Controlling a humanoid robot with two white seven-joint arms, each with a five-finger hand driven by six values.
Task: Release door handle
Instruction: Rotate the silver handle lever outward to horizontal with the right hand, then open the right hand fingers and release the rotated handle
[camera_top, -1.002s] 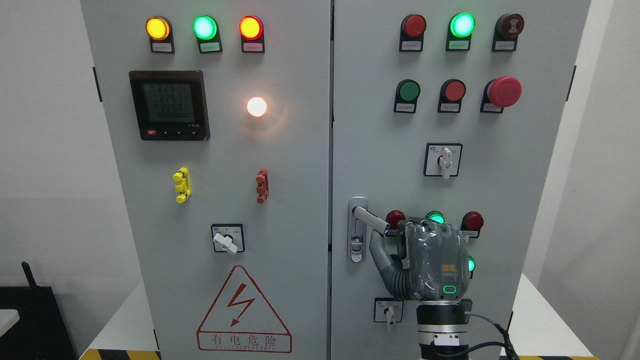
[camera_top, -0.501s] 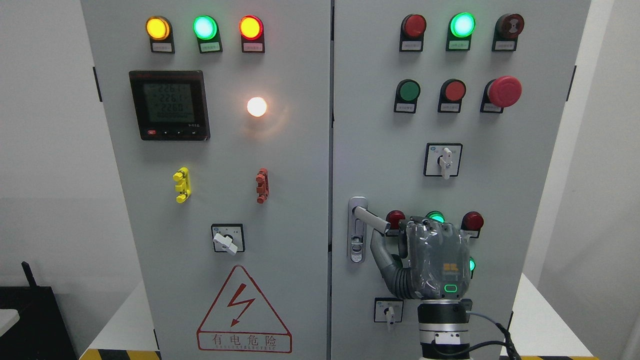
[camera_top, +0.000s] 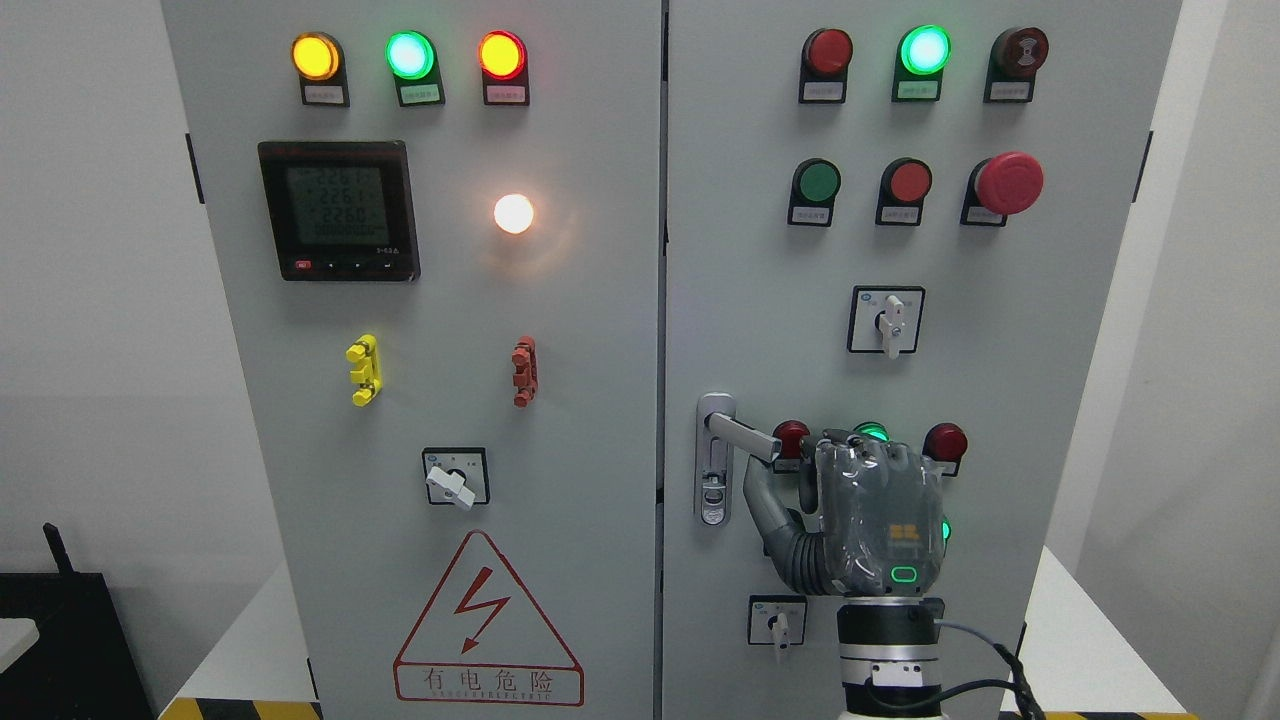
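The right hand (camera_top: 868, 520) rises from the bottom edge on a ringed metal wrist, its back a glossy grey shell with a small green-lit oval near the base. Its thumb (camera_top: 762, 500), a ribbed grey segmented digit, reaches up and left with the tip just under the free end of the door handle (camera_top: 742, 436); whether they touch cannot be told. The other fingers fold over the top of the palm toward the panel, and from behind it is not clear whether they hold anything.

The door handle is a smooth silver metal lever, swung out to the right from its rounded oblong backplate (camera_top: 714, 458), which stands upright near the left edge of the right door (camera_top: 1000, 330). That door is matte grey painted sheet metal. Just beside the lever's end sits a round red indicator lamp (camera_top: 791, 437); a glowing green lamp (camera_top: 872, 431) peeks above the knuckles. Below the hand is a small square rotary switch (camera_top: 777, 620) with a white knob. Higher up is a domed red mushroom button (camera_top: 1010, 182)
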